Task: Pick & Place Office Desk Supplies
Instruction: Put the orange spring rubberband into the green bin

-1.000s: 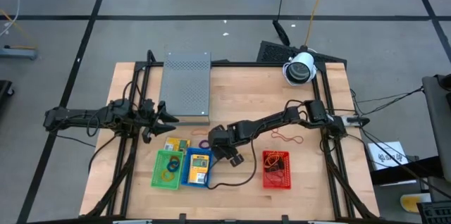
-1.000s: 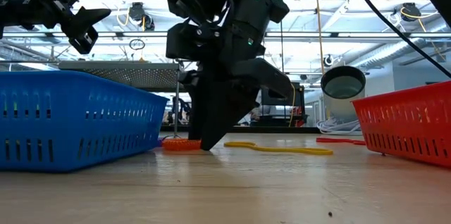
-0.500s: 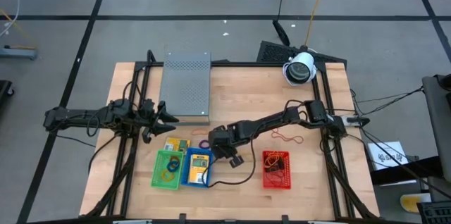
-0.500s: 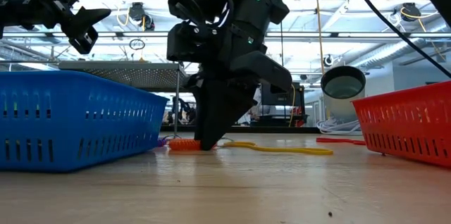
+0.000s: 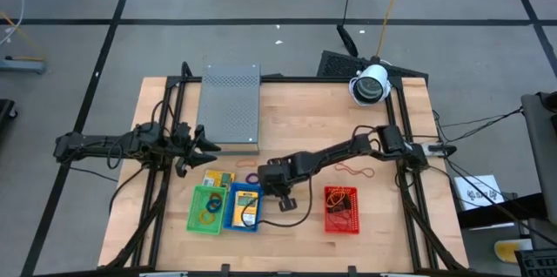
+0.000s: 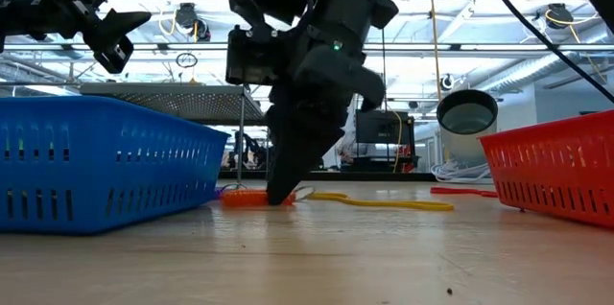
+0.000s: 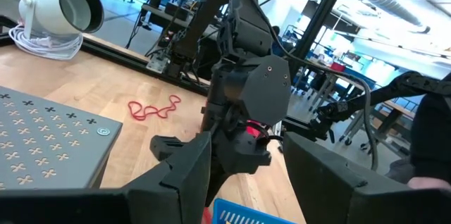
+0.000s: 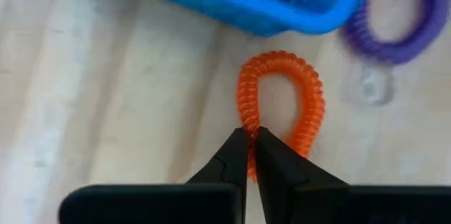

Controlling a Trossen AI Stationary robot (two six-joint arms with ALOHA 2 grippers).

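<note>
Right gripper (image 8: 251, 139) is down at the table (image 5: 305, 129), fingers pinched narrow on the near end of the orange coil loop (image 8: 282, 104). The loop lies flat with its long axis running straight away from the fingertips, just beside the blue basket (image 5: 243, 208) and the purple coil loop (image 8: 402, 20). Left gripper (image 5: 202, 144) hovers well apart at the left by the grey metal box (image 5: 231, 107), fingers wide and empty, so the right arm is the nearer one; likely next is a lift.

Right arm (image 7: 246, 104) beside grey perforated box (image 7: 42, 143) (red loop (image 7: 151, 109) beyond).
</note>
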